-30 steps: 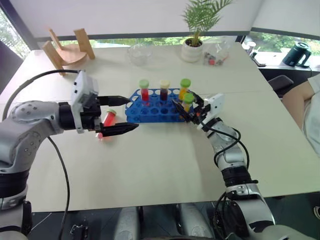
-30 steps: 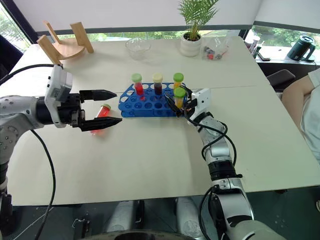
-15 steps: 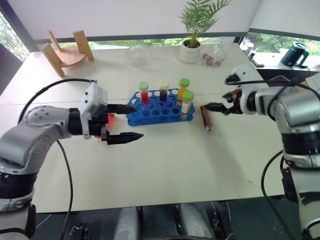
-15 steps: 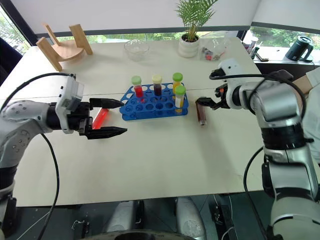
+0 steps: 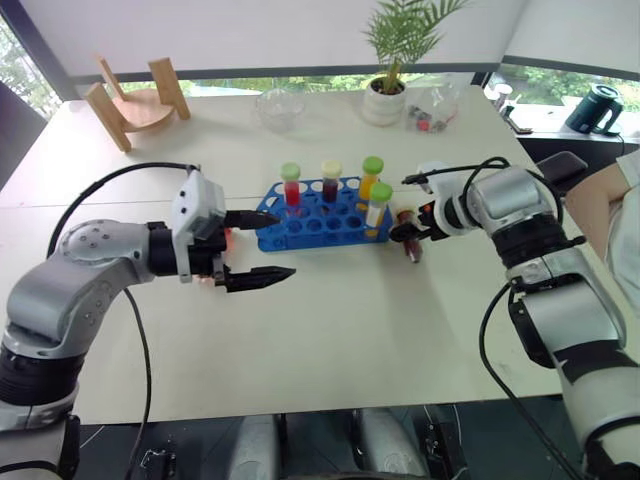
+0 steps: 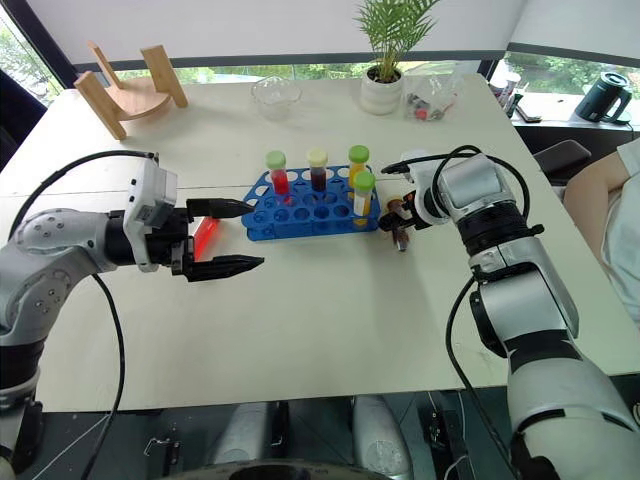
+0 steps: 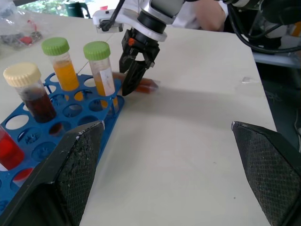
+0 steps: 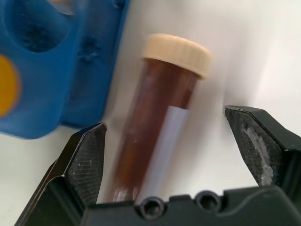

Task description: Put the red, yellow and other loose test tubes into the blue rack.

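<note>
Here the right tool (image 8: 164, 155) stands with fingers apart, straddling a dark maroon tube (image 8: 155, 127) lying on the bench (image 5: 330, 330) beside the blue rack (image 5: 315, 222). The left tool (image 5: 262, 245), also apart, hovers by a red tube (image 6: 205, 234).

right gripper (image 6: 400, 224) swung away from the blue rack (image 6: 310, 204), now pointing down, fingers spread over the loose maroon tube (image 8: 157, 120) lying beside the rack
</note>
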`<action>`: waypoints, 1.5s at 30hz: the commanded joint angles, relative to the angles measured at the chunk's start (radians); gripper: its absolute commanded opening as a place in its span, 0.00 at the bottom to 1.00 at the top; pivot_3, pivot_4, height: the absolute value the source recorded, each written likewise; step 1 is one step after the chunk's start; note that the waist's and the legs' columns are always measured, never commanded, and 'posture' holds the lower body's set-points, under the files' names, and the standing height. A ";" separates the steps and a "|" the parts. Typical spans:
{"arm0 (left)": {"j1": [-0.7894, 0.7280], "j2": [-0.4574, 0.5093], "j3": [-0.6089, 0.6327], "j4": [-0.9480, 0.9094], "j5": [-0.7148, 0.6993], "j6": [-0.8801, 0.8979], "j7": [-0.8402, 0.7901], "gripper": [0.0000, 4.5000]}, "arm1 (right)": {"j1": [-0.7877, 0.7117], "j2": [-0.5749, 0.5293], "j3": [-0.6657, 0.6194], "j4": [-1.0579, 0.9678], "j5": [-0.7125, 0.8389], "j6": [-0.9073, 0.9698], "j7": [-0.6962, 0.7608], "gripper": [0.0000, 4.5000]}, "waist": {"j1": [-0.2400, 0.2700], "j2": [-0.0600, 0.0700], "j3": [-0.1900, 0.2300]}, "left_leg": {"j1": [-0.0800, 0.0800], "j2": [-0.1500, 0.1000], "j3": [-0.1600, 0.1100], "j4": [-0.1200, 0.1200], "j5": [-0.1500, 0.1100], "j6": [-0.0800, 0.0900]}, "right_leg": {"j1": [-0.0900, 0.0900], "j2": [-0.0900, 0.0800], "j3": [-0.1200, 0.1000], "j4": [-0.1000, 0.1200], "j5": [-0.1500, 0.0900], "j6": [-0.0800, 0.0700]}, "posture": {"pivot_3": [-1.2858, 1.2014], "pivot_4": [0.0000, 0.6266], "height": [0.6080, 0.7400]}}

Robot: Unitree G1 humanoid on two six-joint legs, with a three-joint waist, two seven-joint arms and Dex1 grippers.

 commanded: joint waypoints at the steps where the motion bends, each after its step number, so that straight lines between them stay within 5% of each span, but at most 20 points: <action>1: 0.006 -0.004 0.037 -0.029 -0.015 -0.006 0.016 1.00 | -0.021 0.011 0.014 0.056 -0.048 -0.056 0.021 0.80 | -0.001 0.000 0.000 | 0.000 0.000 0.000 0.000 0.000 0.000 | 0.000 0.000 0.000 0.000 0.000 0.000 | 0.52 0.24 1.00; 6: 0.012 -0.011 0.030 -0.035 -0.016 -0.008 0.028 1.00 | -0.025 0.036 -0.006 0.091 -0.074 -0.071 0.027 0.23 | -0.003 -0.001 0.000 | 0.001 0.000 0.000 0.000 0.000 0.000 | 0.001 0.000 0.000 0.000 0.000 0.000 | 0.52 0.24 1.00; 7: 0.009 -0.013 0.028 -0.033 -0.015 -0.009 0.029 1.00 | -0.023 0.036 -0.008 0.086 -0.077 -0.062 0.031 0.19 | -0.003 -0.001 -0.001 | 0.001 0.000 0.000 0.000 0.000 0.000 | 0.001 0.000 0.000 0.000 0.000 0.000 | 0.52 0.24 1.00; 14: 0.001 -0.006 0.035 -0.023 -0.014 -0.007 0.024 1.00 | 0.054 -0.096 -0.038 -0.287 0.000 0.221 0.116 0.19 | 0.007 0.000 0.000 | 0.001 0.000 -0.001 0.000 0.000 0.000 | 0.001 0.000 -0.001 0.000 0.000 0.000 | 0.52 0.24 1.00; 17: 0.007 0.013 0.057 -0.022 -0.017 0.002 0.023 1.00 | 0.199 -0.224 -0.194 -0.801 0.163 0.369 0.177 0.19 | 0.013 0.001 0.001 | -0.004 0.000 -0.002 -0.001 0.000 0.000 | -0.002 0.000 -0.001 -0.002 0.000 0.000 | 0.52 0.24 1.00; 21: 0.010 0.025 0.072 -0.016 -0.020 0.009 0.018 1.00 | 0.370 -0.142 -0.452 -1.154 0.341 0.368 0.207 0.19 | 0.000 0.000 0.000 | -0.007 0.000 -0.003 0.000 -0.001 0.001 | -0.005 0.001 -0.001 -0.002 0.000 0.000 | 0.52 0.24 1.00; 24: -0.007 0.033 0.077 0.004 -0.021 0.018 0.013 1.00 | 0.479 -0.028 -0.527 -1.264 0.387 0.241 0.158 0.19 | 0.000 0.000 0.001 | 0.000 0.002 -0.003 -0.001 -0.001 0.001 | 0.001 0.004 -0.001 -0.002 0.000 0.000 | 0.52 0.24 1.00; 27: -0.027 0.049 0.082 0.030 -0.021 0.024 0.004 1.00 | 0.589 0.137 -0.501 -1.278 0.342 -0.102 0.082 0.19 | 0.001 0.000 0.001 | 0.002 0.003 -0.003 -0.001 -0.001 0.001 | 0.003 0.005 -0.001 -0.002 0.000 0.000 | 0.52 0.24 1.00; 35: -0.046 0.114 0.091 0.061 -0.019 0.037 -0.031 1.00 | 0.659 0.511 -0.366 -0.890 0.152 -0.885 -0.109 0.19 | -0.001 0.000 0.000 | 0.002 0.005 -0.002 0.000 0.000 0.000 | 0.002 0.006 0.000 -0.002 0.000 -0.001 | 0.52 0.24 1.00; 45: -0.043 0.143 0.114 0.046 -0.035 0.061 -0.032 1.00 | 0.559 0.631 -0.326 -0.459 0.044 -1.321 -0.228 0.19 | -0.002 0.000 0.001 | 0.002 0.006 -0.002 -0.001 0.000 0.000 | 0.002 0.006 0.000 -0.001 0.000 -0.001 | 0.52 0.24 1.00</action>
